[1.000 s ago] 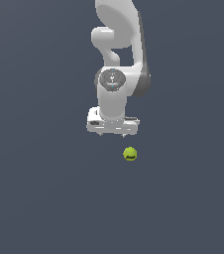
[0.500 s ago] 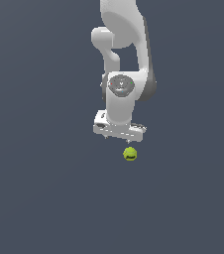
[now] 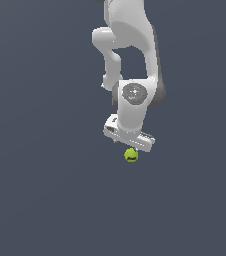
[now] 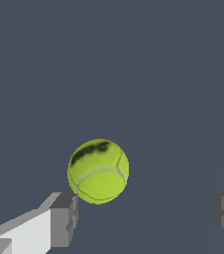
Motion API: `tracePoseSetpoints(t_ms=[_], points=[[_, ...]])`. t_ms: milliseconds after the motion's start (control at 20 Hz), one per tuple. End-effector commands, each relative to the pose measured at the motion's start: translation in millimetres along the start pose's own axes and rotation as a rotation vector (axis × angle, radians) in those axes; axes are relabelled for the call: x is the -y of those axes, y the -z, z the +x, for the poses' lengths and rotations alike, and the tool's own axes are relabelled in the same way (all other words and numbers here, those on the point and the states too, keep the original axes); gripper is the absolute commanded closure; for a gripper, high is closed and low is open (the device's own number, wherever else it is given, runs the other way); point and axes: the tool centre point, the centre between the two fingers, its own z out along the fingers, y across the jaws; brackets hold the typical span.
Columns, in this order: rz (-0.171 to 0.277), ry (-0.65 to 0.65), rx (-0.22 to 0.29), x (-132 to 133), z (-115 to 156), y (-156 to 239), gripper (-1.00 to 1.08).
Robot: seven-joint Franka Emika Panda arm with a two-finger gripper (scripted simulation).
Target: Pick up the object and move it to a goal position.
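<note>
Wrist view: the fingers [image 4: 64, 218] stand wide apart, holding nothing, with the yellow-green ball [image 4: 98, 171] near one of them on the grey tabletop [image 4: 173, 74]. In the exterior view the ball [image 3: 131, 155] sits just under the gripper [image 3: 130, 141].

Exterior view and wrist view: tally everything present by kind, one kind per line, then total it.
Tennis ball, yellow-green with a dark mark: 1
White robot arm: 1
Pincer, open, with grey fingertips: 1
Total: 3
</note>
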Motion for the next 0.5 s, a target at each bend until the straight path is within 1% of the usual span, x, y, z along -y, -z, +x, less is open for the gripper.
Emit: tracePoseSetpoints(t_ms=[0, 450], points=[[0.004, -0.051, -0.007, 8.6, -0.2, -4.2, -0.92], [0.013, -0.165, -0.022, 28.6, -1.6, -14.2, -0.92]])
